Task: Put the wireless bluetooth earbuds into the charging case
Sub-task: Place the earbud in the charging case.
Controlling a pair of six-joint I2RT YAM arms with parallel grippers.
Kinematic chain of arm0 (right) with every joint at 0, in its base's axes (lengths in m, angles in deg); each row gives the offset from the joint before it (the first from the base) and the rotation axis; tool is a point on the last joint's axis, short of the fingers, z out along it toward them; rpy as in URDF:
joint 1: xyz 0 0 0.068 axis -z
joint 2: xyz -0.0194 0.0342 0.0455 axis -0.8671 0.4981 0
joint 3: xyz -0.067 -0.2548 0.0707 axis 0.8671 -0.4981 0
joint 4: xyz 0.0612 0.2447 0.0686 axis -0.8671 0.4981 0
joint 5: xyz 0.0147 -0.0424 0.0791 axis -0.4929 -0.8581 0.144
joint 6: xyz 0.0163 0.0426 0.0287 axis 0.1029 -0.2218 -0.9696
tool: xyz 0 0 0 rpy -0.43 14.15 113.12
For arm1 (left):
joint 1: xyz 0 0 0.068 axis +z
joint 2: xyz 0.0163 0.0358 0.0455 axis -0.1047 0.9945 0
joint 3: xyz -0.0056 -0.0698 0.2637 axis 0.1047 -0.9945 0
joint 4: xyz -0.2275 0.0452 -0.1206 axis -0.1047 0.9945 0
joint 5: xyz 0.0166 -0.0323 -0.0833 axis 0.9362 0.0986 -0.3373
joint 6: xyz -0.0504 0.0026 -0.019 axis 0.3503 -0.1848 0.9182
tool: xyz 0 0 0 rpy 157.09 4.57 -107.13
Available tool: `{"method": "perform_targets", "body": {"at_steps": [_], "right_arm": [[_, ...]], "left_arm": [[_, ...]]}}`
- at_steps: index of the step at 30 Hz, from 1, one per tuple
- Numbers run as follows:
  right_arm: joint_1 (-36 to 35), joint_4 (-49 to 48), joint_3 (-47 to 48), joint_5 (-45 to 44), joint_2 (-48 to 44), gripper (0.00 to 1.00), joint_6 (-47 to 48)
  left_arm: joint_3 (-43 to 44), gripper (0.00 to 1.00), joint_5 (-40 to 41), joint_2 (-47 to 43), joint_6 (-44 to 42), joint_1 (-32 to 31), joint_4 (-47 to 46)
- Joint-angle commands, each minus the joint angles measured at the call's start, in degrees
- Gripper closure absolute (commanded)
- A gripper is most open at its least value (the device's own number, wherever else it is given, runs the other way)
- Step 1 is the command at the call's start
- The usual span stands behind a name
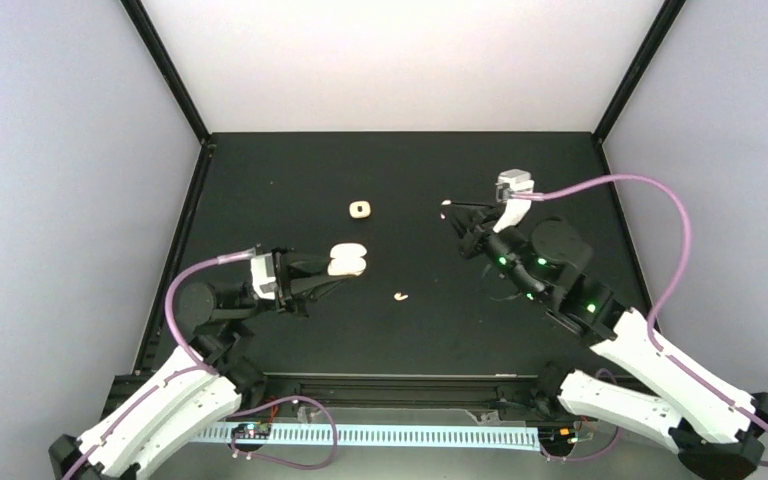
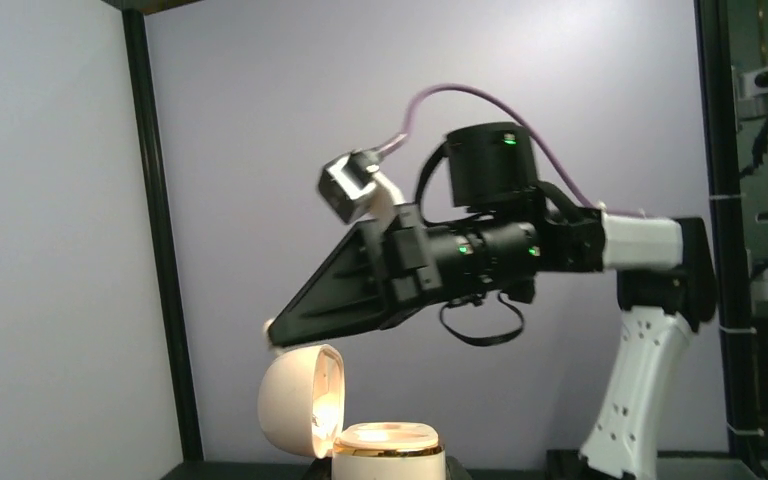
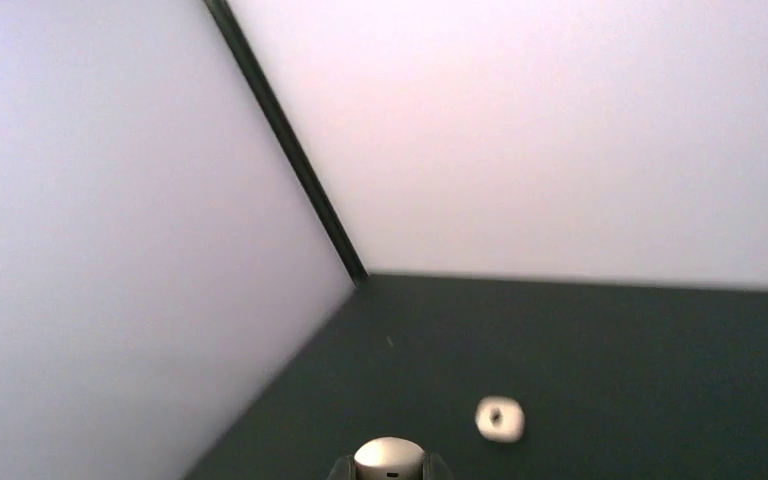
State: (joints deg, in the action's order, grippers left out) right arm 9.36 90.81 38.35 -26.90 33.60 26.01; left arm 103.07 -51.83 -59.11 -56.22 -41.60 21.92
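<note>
open charging case (image 2: 388, 450) clamped in left gripper (image 1: 332, 266), lid tipped back. right gripper (image 1: 451, 208) pinches an earbud (image 3: 388, 458), raised. second earbud (image 1: 400, 296) lies on table (image 1: 290, 170) between the arms.

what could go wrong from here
The earbud is pinched at the very tip of the right gripper, so it may slip or twist out on the way to the charging case. The left gripper holds that open case just at its tips; a push could tilt it. A loose earbud on the table could get swept aside.
</note>
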Motion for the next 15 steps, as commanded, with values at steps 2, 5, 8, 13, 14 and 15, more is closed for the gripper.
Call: {"method": "perform_targets", "body": {"at_steps": [2, 5, 8, 13, 14, 15], "right_arm": [[-0.27, -11.16, 2.60, 5.81, -4.90, 0.93, 8.30], [-0.22, -13.79, 4.70, 9.14, -6.66, 0.93, 9.41], [-0.22, -17.53, 5.89, 11.85, -7.93, 0.93, 9.14], [-0.24, -22.08, 6.45, 14.20, -9.17, 0.93, 7.84], [-0.22, -22.16, 6.83, 14.56, -9.07, 0.93, 7.76], [-0.21, -22.09, 7.22, 14.96, -8.86, 0.93, 7.74]], "left_arm": [[8.85, 0.98, 0.52, 13.11, 0.69, -2.39, -13.17], [14.61, 0.99, 0.63, 21.03, -0.79, -4.96, -17.66], [19.67, 0.98, 1.57, 28.31, -2.37, -7.58, -21.70], [24.40, 0.98, 8.97, 37.20, -6.20, -11.93, -28.32], [25.03, 0.98, 10.46, 38.61, -7.02, -12.60, -29.54], [25.61, 0.98, 11.74, 39.90, -7.88, -13.20, -30.66]]}}
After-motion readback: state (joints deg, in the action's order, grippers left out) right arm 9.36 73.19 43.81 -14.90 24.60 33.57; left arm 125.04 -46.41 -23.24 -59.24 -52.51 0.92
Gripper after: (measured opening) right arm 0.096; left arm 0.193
